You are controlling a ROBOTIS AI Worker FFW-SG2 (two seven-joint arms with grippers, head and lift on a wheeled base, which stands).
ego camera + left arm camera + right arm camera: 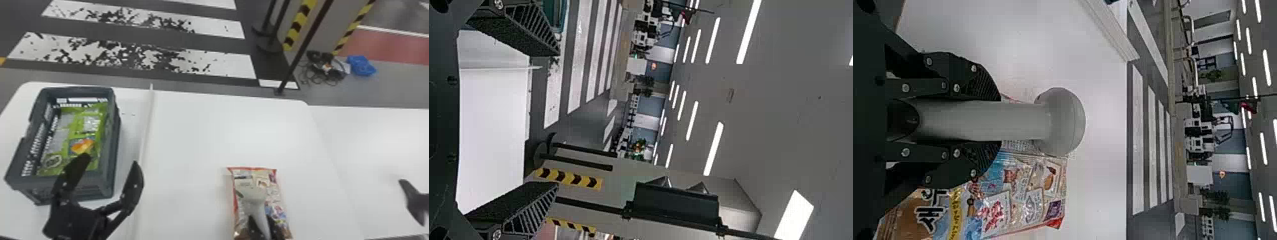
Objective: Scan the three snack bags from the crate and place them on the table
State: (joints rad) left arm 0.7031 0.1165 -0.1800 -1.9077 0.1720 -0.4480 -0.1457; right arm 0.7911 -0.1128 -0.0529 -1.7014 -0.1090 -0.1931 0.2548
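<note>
Grey round-headed plastic scanner gripped in R jaws, we're prob. scanning red-edged printed bag; L jaws open, next: grab green glossy bag.

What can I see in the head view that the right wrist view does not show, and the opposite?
Head view: green snack packaging inside the crate, and the left pincer, fingers apart.
Right wrist view: ceiling lights.
Both: the right pincer gripping the grey scanner, a red-edged snack bag on the table, and white floor stripes.
</note>
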